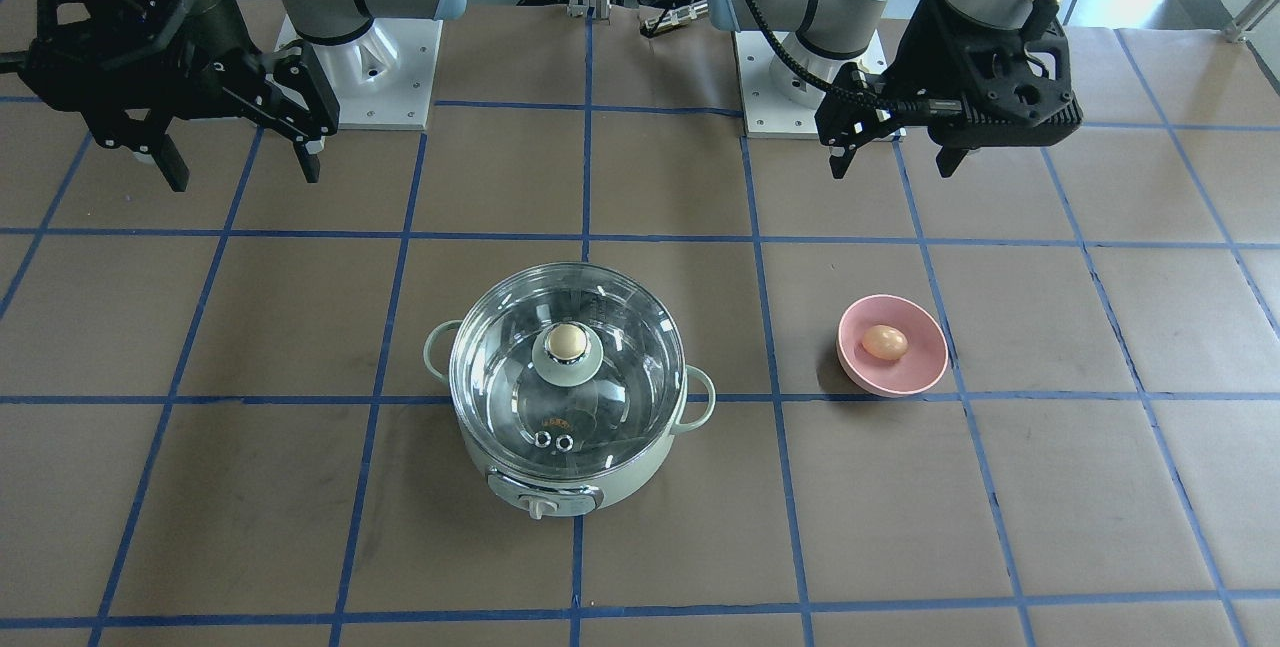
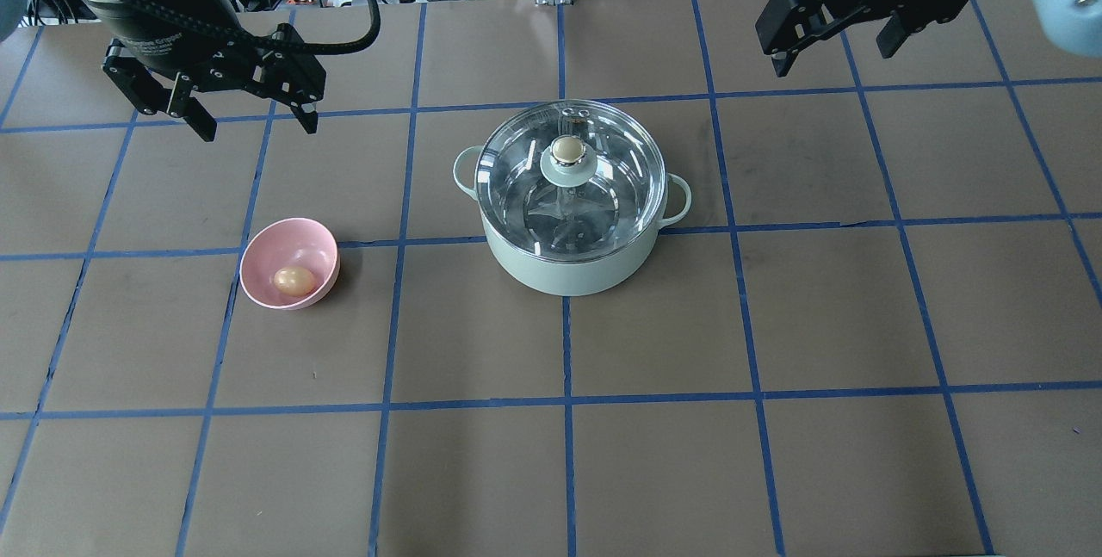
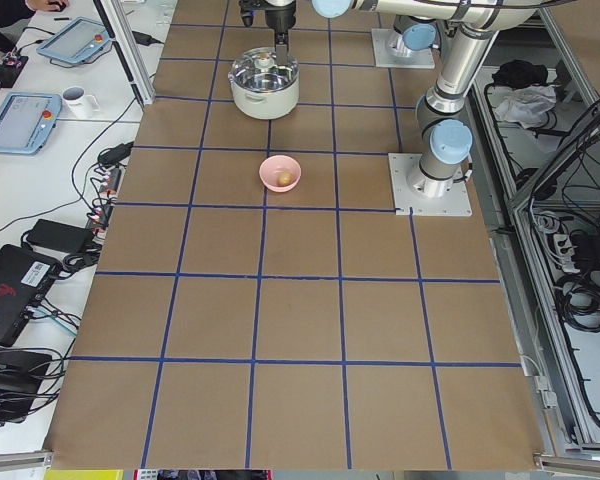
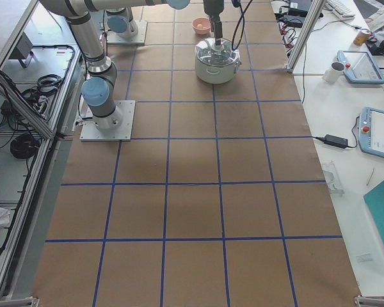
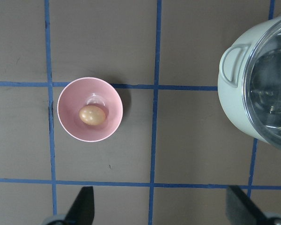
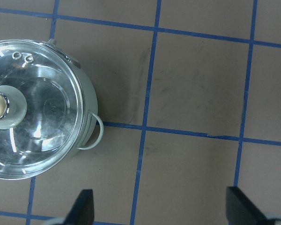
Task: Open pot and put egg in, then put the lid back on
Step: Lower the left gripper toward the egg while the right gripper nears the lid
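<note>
The mint-green pot point(image 2: 560, 269) stands mid-table with the clear glass lid point(image 2: 607, 195) on it, beige knob point(image 2: 566, 148) on top. The tan egg point(image 2: 294, 281) lies in a pink bowl point(image 2: 301, 238) to the pot's left. My left gripper point(image 2: 256, 125) is open and empty, hovering beyond the bowl; its wrist view shows the egg point(image 5: 92, 115) and the pot's edge point(image 5: 234, 98). My right gripper point(image 2: 833, 58) is open and empty, high and far right of the pot; its wrist view shows the lid point(image 6: 47, 117). In the front view the egg point(image 1: 885, 342) sits right of the pot point(image 1: 545, 487).
The table is brown paper with a blue tape grid. The two arm bases point(image 1: 365, 77) point(image 1: 800, 97) stand at the robot's edge. Side benches hold tablets point(image 3: 20, 105), a mug point(image 3: 78, 100) and cables.
</note>
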Motion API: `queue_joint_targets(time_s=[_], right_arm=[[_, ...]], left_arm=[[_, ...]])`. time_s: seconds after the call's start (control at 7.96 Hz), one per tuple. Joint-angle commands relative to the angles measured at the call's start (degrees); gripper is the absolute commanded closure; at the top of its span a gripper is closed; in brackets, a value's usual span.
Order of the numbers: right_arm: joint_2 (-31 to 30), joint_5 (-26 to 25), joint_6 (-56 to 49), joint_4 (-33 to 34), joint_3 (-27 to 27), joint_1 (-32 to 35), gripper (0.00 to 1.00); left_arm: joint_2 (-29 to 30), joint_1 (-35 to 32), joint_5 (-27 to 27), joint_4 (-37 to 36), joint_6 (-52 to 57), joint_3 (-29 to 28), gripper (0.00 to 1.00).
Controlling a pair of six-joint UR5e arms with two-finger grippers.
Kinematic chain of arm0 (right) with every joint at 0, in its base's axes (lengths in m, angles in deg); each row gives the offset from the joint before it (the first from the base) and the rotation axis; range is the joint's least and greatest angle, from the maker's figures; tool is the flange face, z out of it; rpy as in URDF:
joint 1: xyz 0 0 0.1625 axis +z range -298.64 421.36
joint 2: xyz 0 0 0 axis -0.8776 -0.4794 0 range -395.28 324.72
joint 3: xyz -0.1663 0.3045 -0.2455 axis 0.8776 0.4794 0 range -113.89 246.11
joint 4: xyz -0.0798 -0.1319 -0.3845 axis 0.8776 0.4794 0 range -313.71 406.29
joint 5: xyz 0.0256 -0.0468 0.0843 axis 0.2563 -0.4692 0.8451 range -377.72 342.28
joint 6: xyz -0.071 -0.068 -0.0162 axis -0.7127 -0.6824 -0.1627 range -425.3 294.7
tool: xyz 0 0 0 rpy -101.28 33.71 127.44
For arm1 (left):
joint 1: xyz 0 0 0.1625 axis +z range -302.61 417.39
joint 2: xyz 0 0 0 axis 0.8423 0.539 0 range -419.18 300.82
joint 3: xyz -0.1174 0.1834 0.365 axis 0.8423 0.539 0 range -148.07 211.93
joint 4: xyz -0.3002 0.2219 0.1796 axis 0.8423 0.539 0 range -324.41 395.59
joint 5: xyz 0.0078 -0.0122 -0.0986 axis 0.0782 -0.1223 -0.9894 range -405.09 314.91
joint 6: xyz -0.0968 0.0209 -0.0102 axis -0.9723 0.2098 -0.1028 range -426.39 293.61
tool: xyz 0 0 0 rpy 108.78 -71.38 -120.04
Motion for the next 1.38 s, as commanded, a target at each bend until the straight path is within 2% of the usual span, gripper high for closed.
queue_joint_targets(time_s=[0.0, 0.38, 0.63, 0.75, 1.01, 1.26], right_arm=[[-0.1, -0.1, -0.1, -0.1, 0.0, -0.3, 0.00], [-0.5, -0.6, -0.3, -0.8, 0.0, -0.3, 0.00], [-0.5, -0.4, -0.4, -1.0, -0.4, -0.5, 0.00], [-0.5, -0.6, -0.5, -0.7, -0.8, -0.5, 0.00], [-0.4, -0.2, -0.3, -0.9, -1.6, -0.7, 0.00], [-1.1, -1.4, -0.2, 0.8, -1.7, -0.8, 0.00]], left_arm=[[0.0, 0.0, 0.0, 0.0, 0.0, 0.0, 0.00], [0.2, 0.8, 0.2, -0.1, 0.2, 0.1, 0.00], [2.2, 4.2, 0.3, -0.9, 5.2, 1.7, 0.00], [3.2, 6.5, 0.0, -4.2, 7.6, 4.9, 0.00], [8.6, 7.8, 0.6, -17.0, 7.8, 11.7, 0.00], [15.3, 9.6, 0.5, -22.7, 7.9, 13.2, 0.00]])
